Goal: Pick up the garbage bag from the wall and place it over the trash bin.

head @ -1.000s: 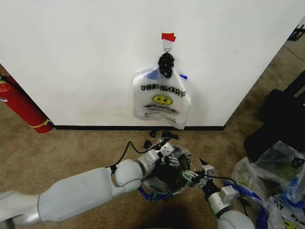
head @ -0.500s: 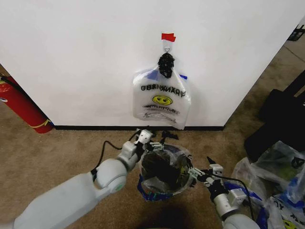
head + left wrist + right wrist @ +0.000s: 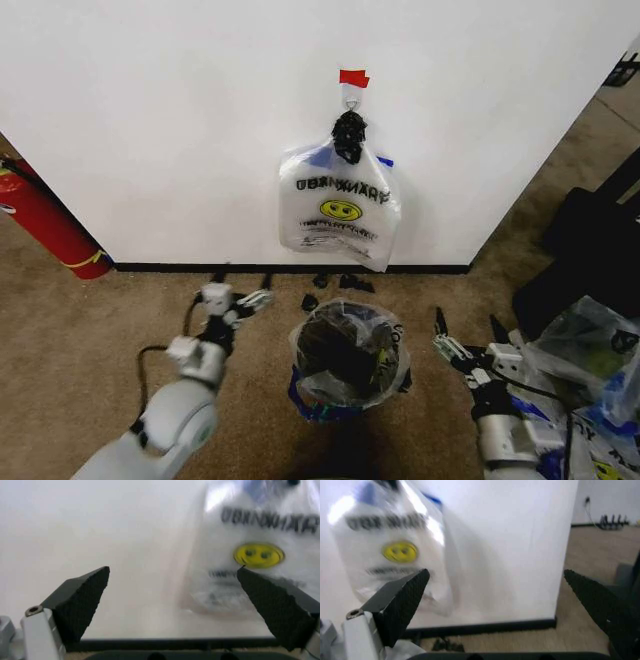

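— Blue-edged plastic, was that where I'd put it? Where did the garbage bag (image 3: 347, 350) lie from my grippers?

— It sat draped over the trash bin (image 3: 335, 395) on the carpet, between them. My left gripper (image 3: 238, 288) hung to its left, clear of it, and my right gripper (image 3: 467, 327) to its right, also apart.

— How did it look?

— Thin and see-through, crumpled around the black mesh, blue trim low at the near rim.

— And the fingers?

— Both pairs were spread wide and held nothing. Through the left wrist camera I saw the pads (image 3: 80, 602) far apart, framing the wall (image 3: 180, 120) and the smiley-face bag (image 3: 340, 205) hanging from its hook. The right wrist camera showed the same wide gap, with that bag beyond.
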You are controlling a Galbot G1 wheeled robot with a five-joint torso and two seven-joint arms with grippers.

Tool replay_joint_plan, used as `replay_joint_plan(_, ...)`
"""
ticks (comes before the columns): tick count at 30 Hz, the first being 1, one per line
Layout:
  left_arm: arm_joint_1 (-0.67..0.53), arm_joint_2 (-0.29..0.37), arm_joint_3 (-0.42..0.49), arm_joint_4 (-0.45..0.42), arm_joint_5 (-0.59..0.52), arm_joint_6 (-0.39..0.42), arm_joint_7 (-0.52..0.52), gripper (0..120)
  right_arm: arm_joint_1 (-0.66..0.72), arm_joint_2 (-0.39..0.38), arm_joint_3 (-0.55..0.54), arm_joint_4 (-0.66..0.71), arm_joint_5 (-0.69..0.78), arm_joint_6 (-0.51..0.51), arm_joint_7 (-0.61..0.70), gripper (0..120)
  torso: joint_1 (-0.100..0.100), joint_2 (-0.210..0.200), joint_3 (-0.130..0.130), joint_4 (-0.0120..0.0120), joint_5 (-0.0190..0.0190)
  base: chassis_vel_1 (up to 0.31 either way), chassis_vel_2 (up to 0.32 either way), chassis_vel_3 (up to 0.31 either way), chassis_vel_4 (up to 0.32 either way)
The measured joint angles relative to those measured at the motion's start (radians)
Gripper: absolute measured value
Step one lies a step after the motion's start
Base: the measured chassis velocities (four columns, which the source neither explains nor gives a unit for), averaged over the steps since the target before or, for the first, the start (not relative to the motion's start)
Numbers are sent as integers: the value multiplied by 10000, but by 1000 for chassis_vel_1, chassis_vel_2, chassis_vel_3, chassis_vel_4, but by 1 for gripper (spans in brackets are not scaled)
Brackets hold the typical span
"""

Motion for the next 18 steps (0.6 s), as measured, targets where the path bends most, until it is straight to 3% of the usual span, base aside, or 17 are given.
replay_joint_plan(5,1322,-982,-1743,-698,293,-534,488,100,-627,451,329,691,-359,593,-761,100,1,0,0,-2,5,0,0,0,0)
replay_joint_plan(9,2105,-1715,-2453,-1236,619,-754,757,100,-876,513,343,1052,-359,674,-887,100,1,0,0,8,0,0,0,0,0)
replay_joint_plan(13,2869,-2467,-2548,-1606,1054,-877,1012,100,-1065,539,346,1200,-473,537,-991,100,1,0,1,3,1,0,0,0,0)
replay_joint_plan(18,3157,-2708,-2150,-1716,1558,-1031,1280,100,-1119,563,203,1299,-841,518,-951,100,1,0,2,1,3,0,0,0,0)
